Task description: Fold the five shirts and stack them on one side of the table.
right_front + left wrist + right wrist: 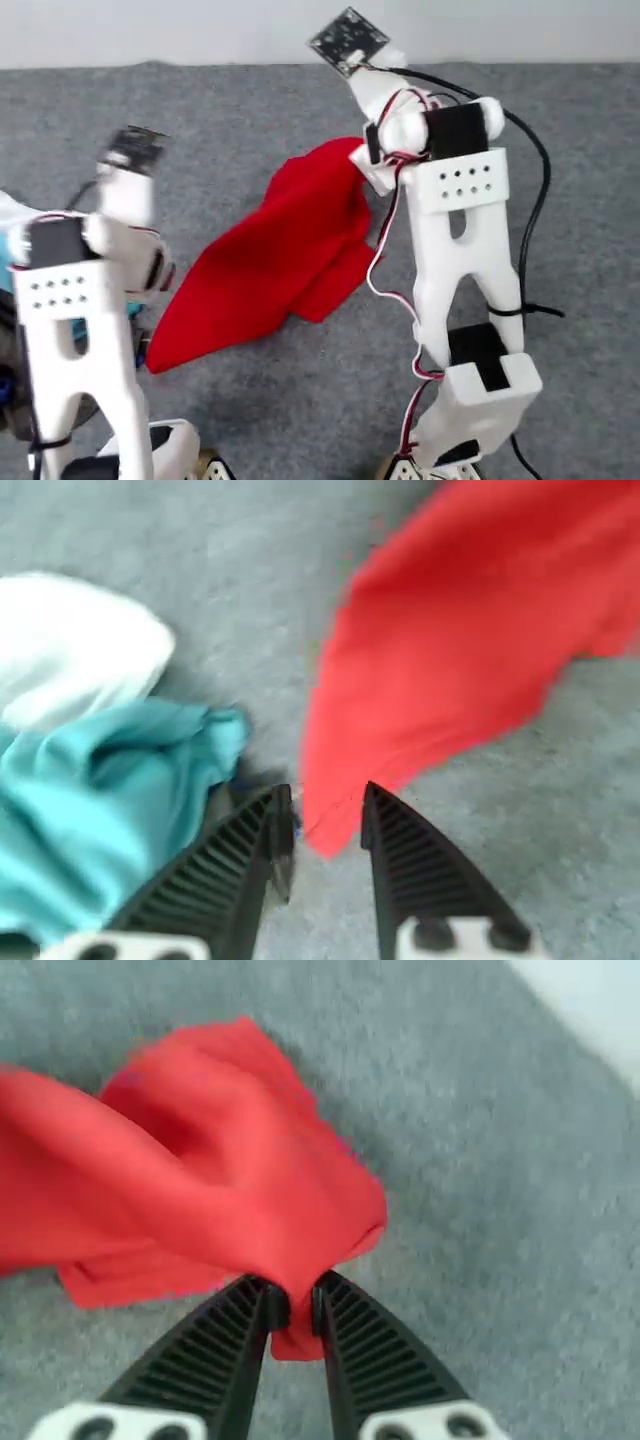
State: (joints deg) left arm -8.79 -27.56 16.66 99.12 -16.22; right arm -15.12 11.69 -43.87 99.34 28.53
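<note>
Right wrist view: right end effector [292, 1298] clamps red shirt [200, 1160]; left wrist view: left end effector [327, 795] part open astride its corner.

Both arms white printed shells: right arm [455, 250] at frame right, left arm [75, 330] lower left. Black servo blocks [455, 130]; grids of small holes [465, 178]. Thin red, white, black wires [385, 250] and a thick black cable [540, 200] on the right. Ribbed black fingers [215, 1355]; bases pale, probably white.

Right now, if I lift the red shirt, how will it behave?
Probably floppy: the red shirt drapes in folds from the right gripper. Likely light, since one small pinch holds it. Its far corner may drag on the table.
</note>
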